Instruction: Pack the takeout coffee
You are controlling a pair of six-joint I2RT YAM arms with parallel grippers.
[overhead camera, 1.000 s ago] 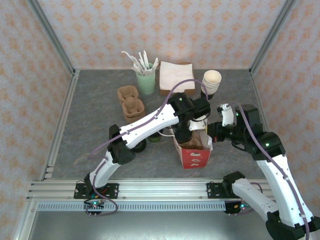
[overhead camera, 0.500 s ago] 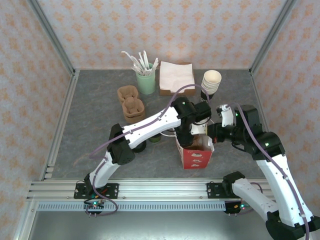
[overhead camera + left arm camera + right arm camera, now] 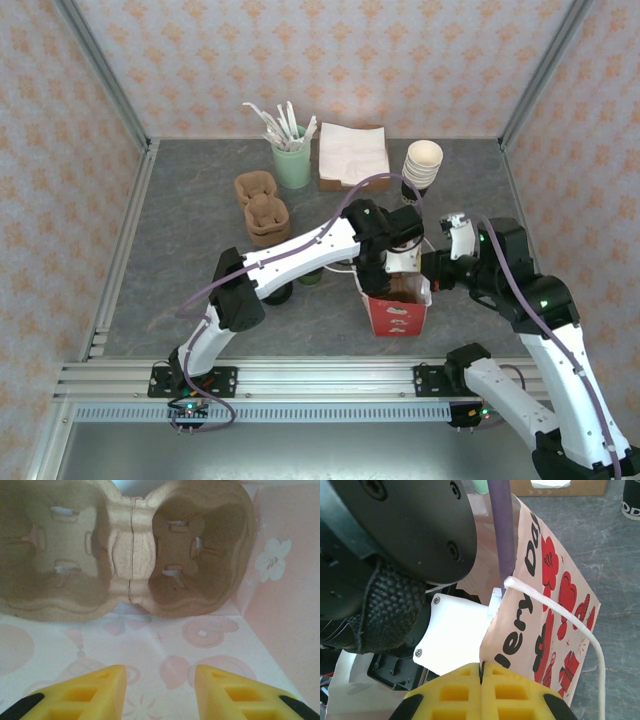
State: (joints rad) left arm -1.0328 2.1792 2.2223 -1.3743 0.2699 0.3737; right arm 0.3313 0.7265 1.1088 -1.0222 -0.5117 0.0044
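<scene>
The red-and-white paper bag (image 3: pixel 397 315) stands upright at the table's front centre. My left gripper (image 3: pixel 160 690) is open and reaches down inside it, nothing between its yellow fingers. Ahead of it, a brown pulp cup carrier (image 3: pixel 130 555) lies against the bag's pale inner wall (image 3: pixel 280 605). My right gripper (image 3: pixel 481 672) is shut on the bag's rim (image 3: pixel 492 630) on the right side (image 3: pixel 430 272). A small dark green thing, which may be the takeout coffee (image 3: pixel 310 277), peeks out from under the left forearm, mostly hidden.
Another pulp carrier sits at the left. At the back are a green holder of utensils (image 3: pixel 292 165), a napkin box (image 3: pixel 352 155) and a stack of cups (image 3: pixel 422 165). A black round thing (image 3: pixel 278 293) lies by the left elbow.
The left wrist has sunk deeper into the bag and shifted slightly right. The bag and the right gripper holding it have also moved a little to the right.
</scene>
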